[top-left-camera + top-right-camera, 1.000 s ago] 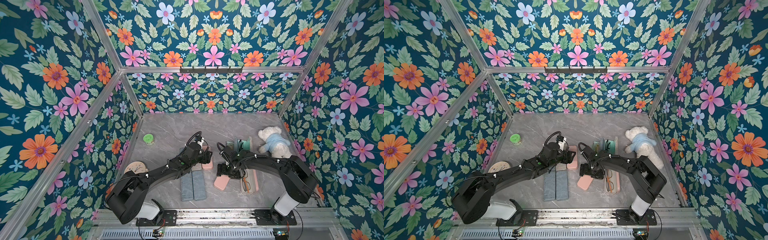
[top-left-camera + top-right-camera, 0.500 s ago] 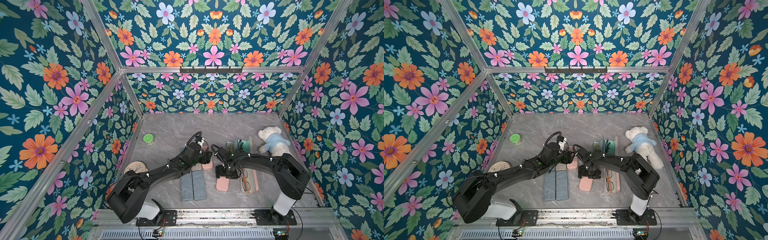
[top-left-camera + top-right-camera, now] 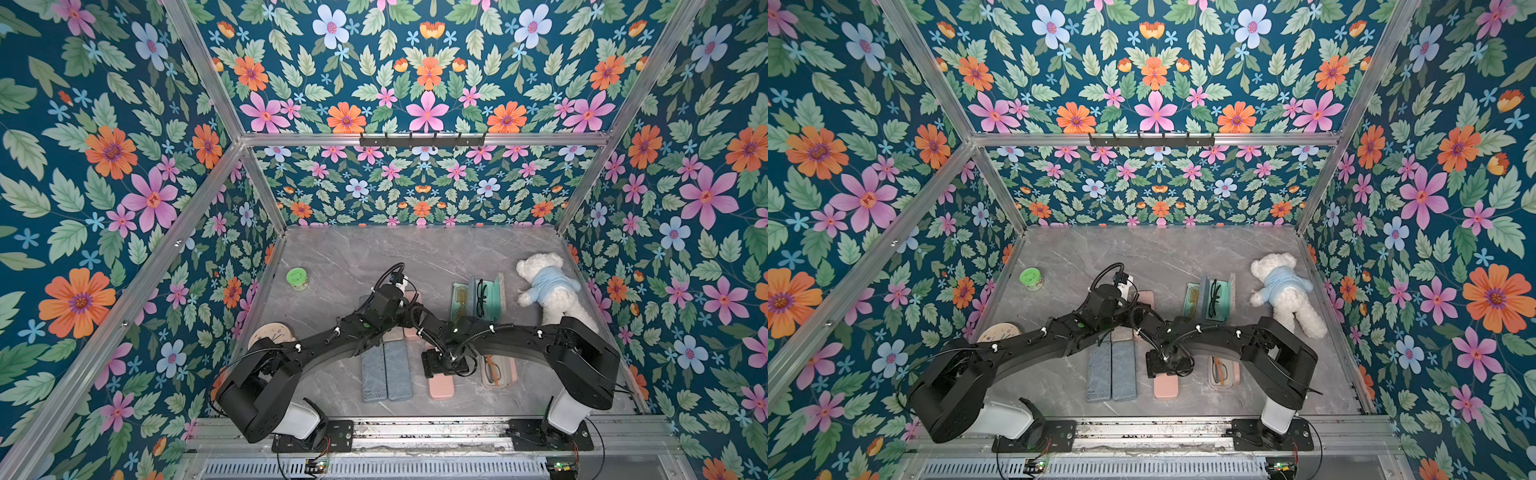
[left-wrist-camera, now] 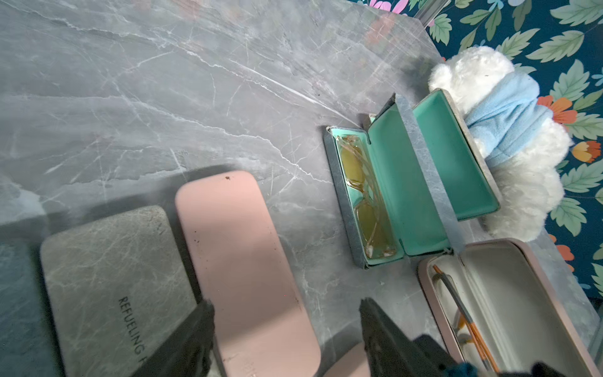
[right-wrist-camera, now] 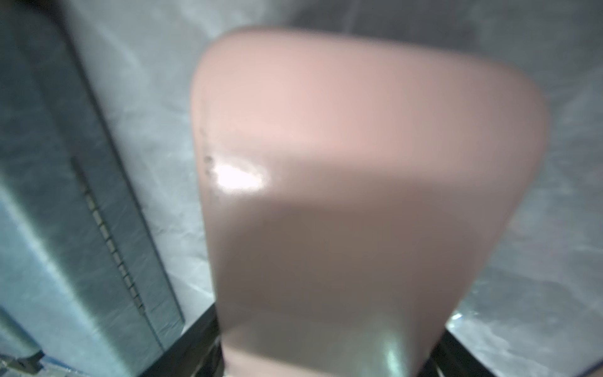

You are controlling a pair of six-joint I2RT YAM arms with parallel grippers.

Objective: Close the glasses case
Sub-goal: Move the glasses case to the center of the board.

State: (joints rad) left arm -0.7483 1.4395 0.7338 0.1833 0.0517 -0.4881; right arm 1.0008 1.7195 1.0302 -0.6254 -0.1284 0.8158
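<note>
Table (image 3: 415,257): pink case (image 3: 441,387) lies shut near the front edge, between blue case (image 3: 398,370) and 1 open case (image 3: 496,370). Right gripper (image 5: 329,323) clamps its long sides, likely to square it. Left gripper (image 4: 285,303): fingers apart, empty, on standby.

- The left gripper (image 4: 285,303) stands with its black jaws wide apart. One fingertip is at the seam between two closed cases, the other past the pink one's far edge, over grey marble worktop (image 4: 163,98).
- Between them lies a closed pink glasses case (image 4: 241,254). Just beside it is a grey marbled case (image 4: 104,280) printed "REFUELING".
- Further off, an open teal-lined case (image 4: 408,196) holds yellow-lensed glasses (image 4: 362,182).
- A second teal-lined case (image 4: 453,156) stands open behind it, by a white teddy bear (image 4: 522,196) in a blue top.
- Nearby, an open pink case (image 4: 522,293) holds orange-armed glasses (image 4: 468,323).
</note>
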